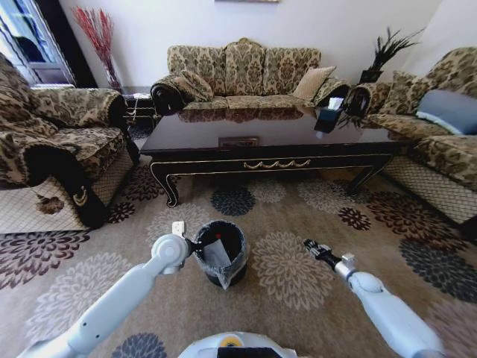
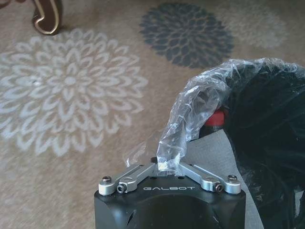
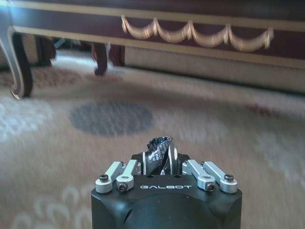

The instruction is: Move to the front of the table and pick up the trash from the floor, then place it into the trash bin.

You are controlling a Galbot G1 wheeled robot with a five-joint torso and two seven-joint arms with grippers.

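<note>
Pinching the bin's clear liner [image 2: 190,114] — left tool [image 2: 167,167] beside trash bin [image 1: 220,252]

A floral-patterned three-seat fabric sofa [image 1: 242,71] stands at the back; red dried branches [image 1: 97,33] rise beside its end, a dark spiky plant [image 1: 387,51] beside the other.

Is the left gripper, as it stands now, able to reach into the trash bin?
Probably yes: the left gripper, shut on the bin's clear liner, sits right beside the trash bin, whose mouth is open with nothing between them.
</note>
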